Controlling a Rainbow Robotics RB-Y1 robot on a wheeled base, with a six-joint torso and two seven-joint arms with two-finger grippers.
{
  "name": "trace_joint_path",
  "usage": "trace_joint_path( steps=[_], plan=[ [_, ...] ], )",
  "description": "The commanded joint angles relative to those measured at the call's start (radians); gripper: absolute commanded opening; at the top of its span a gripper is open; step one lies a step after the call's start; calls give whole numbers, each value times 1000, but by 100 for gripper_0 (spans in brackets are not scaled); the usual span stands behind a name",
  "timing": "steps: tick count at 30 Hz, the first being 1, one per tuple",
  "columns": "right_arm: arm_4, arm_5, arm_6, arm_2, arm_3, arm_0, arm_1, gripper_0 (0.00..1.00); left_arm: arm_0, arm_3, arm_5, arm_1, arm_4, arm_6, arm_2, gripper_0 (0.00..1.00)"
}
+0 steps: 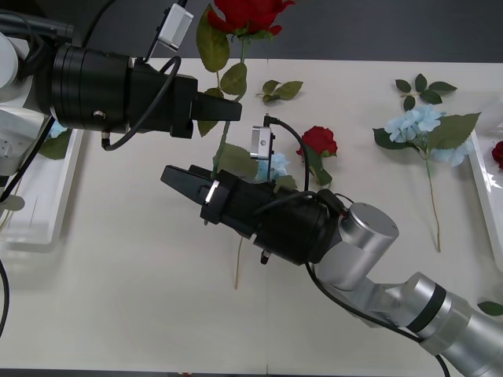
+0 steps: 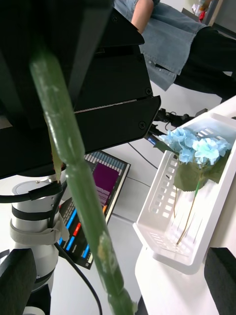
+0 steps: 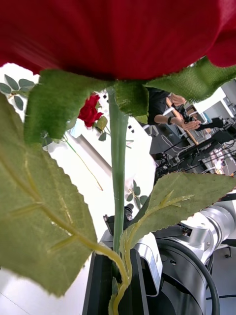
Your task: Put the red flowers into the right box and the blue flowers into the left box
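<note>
My left gripper (image 1: 229, 109) is closed on the stem of a red rose (image 1: 250, 13), which I hold above the far middle of the table (image 1: 118, 298) with its head up at the far edge and its stem running down toward me. In the left wrist view the same rose head (image 3: 118, 34) and its leaves loom right above my fingers. My right gripper (image 1: 182, 182) reaches in from the near right, its black fingers parted around the lower part of that stem (image 2: 73, 182) just below my left gripper; whether they touch it I cannot tell. A second red rose (image 1: 319, 141) lies on the table past my right wrist, and a blue flower (image 1: 416, 126) lies farther right with its stem pointing toward me. A small bit of pale blue petals (image 1: 278, 165) peeks out just beyond my right arm. The left box (image 1: 47, 224) sits at the table's left edge; the right wrist view shows a blue flower (image 2: 194, 147) already lying in it (image 2: 162, 236). The right box (image 1: 486, 196) is at the right edge with a bit of red (image 1: 498, 151) in it. Loose green leaf sprigs (image 1: 281, 89) lie along the far side.
</note>
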Motion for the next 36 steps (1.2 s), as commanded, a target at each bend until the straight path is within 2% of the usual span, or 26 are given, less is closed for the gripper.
trace_joint_path(
  steps=[1, 23, 24, 36],
  plan=[
    [-3, 3, -14, -3, -17, -26, -21, 100, -28, -29, 2, 8, 6, 17, -4, 0],
    [-3, 6, -14, -17, -17, -30, -24, 100, -28, -29, 2, 8, 6, 17, -4, 0],
    [-3, 6, -14, -20, -17, -30, -24, 0, -28, -29, 2, 8, 6, 17, -4, 0],
    [-3, 6, -14, -21, -17, -30, -24, 0, -28, -29, 2, 8, 6, 17, -4, 0]
  ],
)
